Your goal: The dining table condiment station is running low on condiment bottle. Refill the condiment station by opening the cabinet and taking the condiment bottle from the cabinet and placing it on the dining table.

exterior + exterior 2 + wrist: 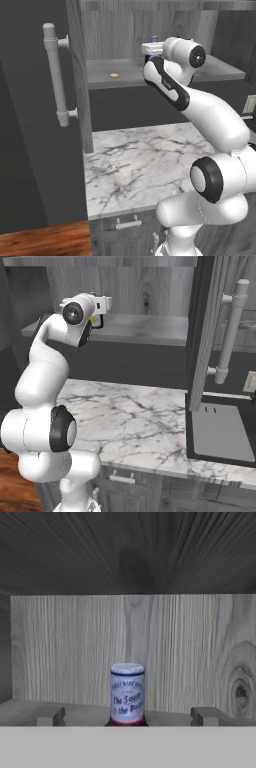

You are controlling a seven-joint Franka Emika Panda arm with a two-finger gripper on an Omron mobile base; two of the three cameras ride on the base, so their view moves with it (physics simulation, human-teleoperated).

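The cabinet [120, 70] stands open, its grey shelf [145, 326] holding a small yellow object near the front. The condiment bottle [127, 694] is upright on that shelf, showing its pale bluish cap with printed lettering and a sliver of dark maroon shoulder below. My gripper [128, 717] is open and level with the cap. One fingertip [50, 716] stands on each side of the bottle, well apart from it. In the right base view the bottle's yellow-orange label [97, 321] peeks out behind my hand. The dining table is out of view.
The left door with its bar handle [55, 75] and the right door with its handle [232, 331] hang open on either side of my arm. A small yellow object [114, 75] lies on the shelf. Below are a marble counter [135, 165] and a drawer handle [128, 224].
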